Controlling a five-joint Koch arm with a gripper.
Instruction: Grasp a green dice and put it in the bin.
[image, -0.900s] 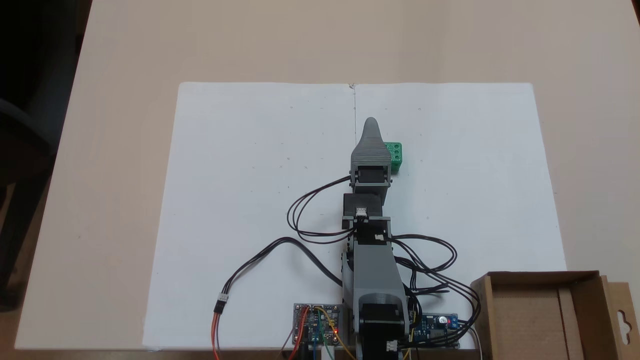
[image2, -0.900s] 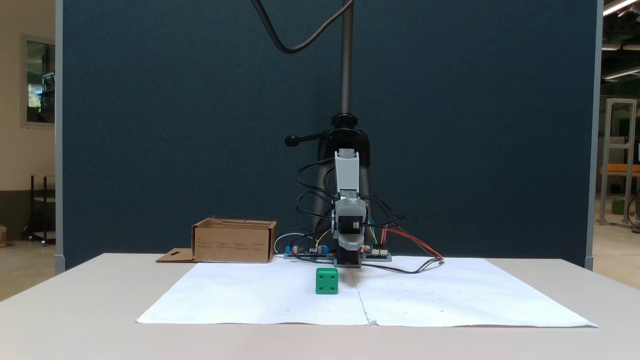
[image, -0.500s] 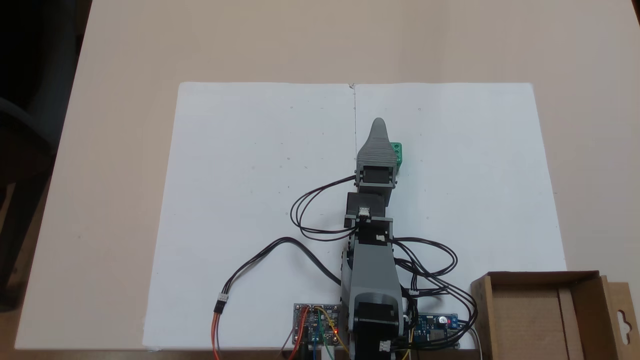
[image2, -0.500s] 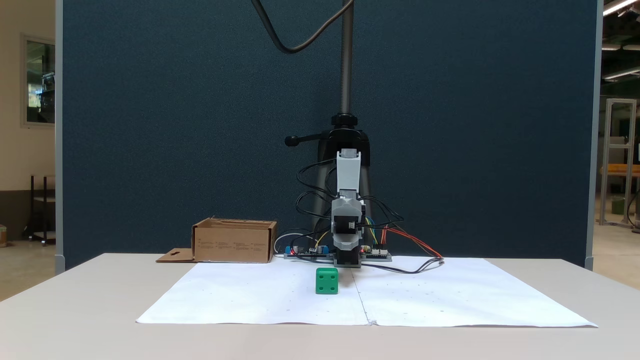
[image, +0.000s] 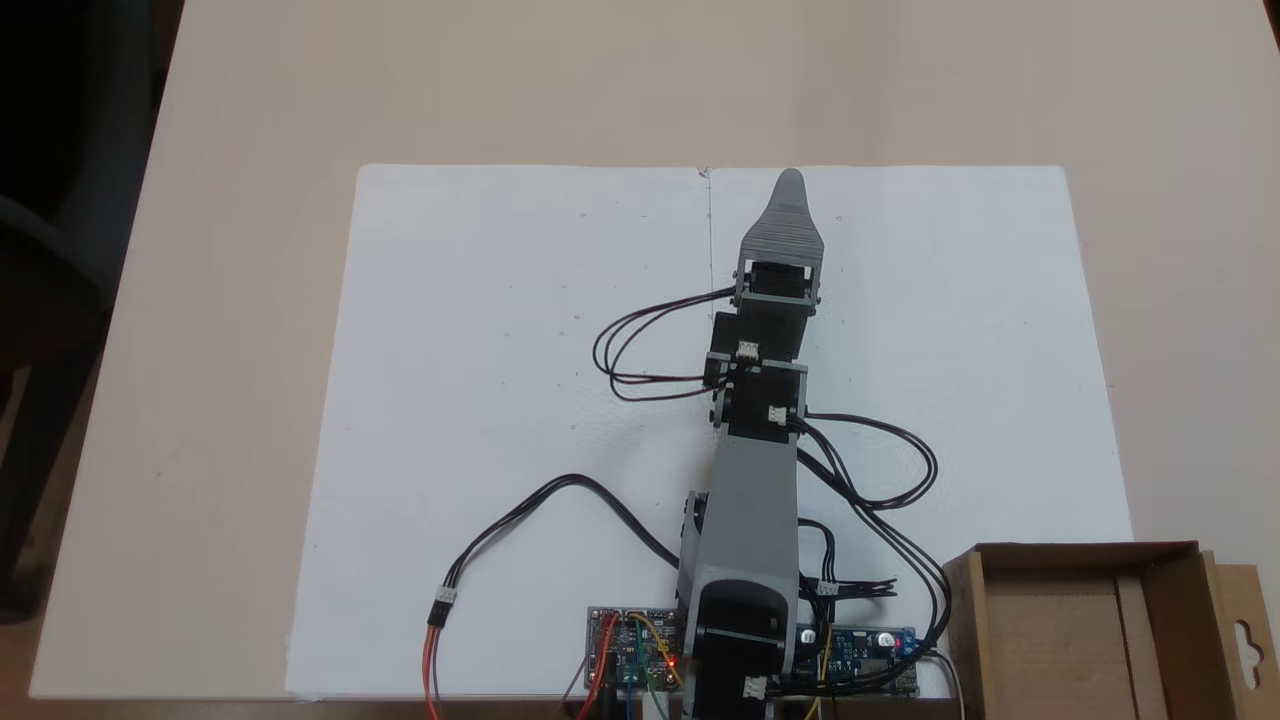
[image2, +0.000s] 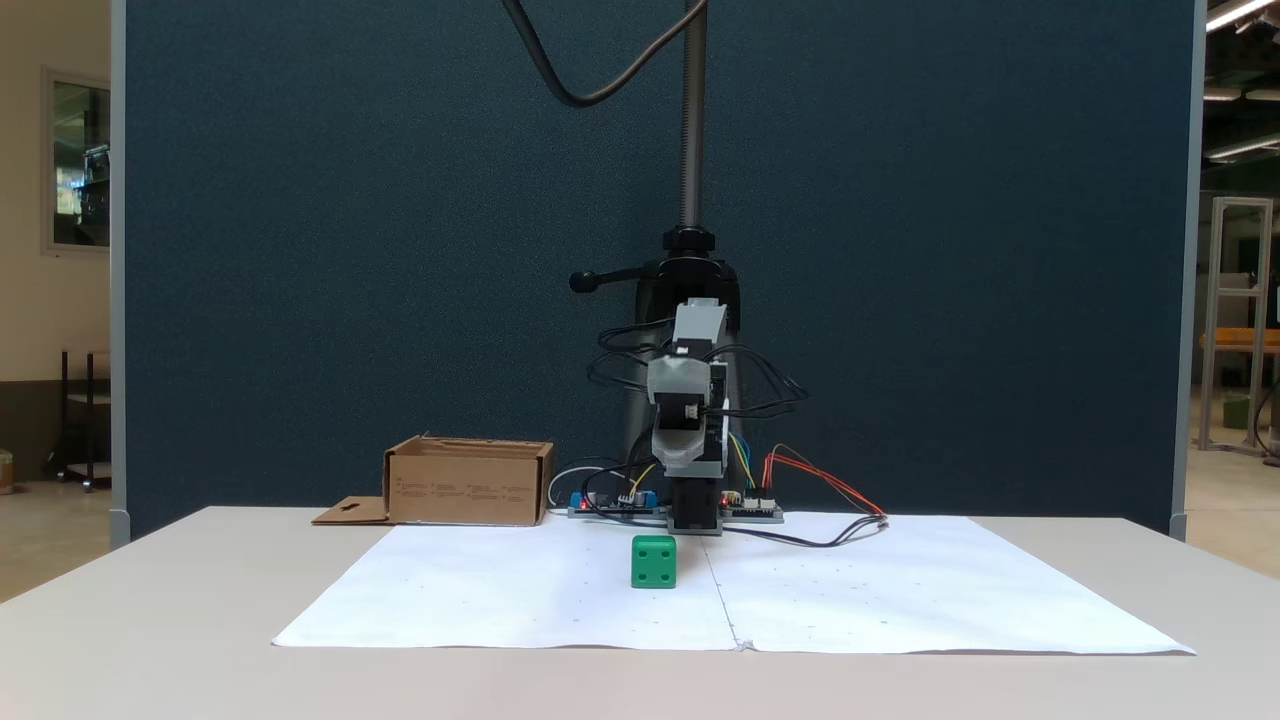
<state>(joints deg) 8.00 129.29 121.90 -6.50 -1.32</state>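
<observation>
since the earlier frame the gripper has reached farther out, above the green dice, which sits directly beneath it; jaw state cannot be told.

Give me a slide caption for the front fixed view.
Arm raised above the dice on white paper, bin behind.

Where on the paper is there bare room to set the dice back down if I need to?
The white paper is bare left of the arm, up to its top edge. Right of the arm, above the bin, is also free. It is crowded along the near edge: circuit boards, cables.
</observation>
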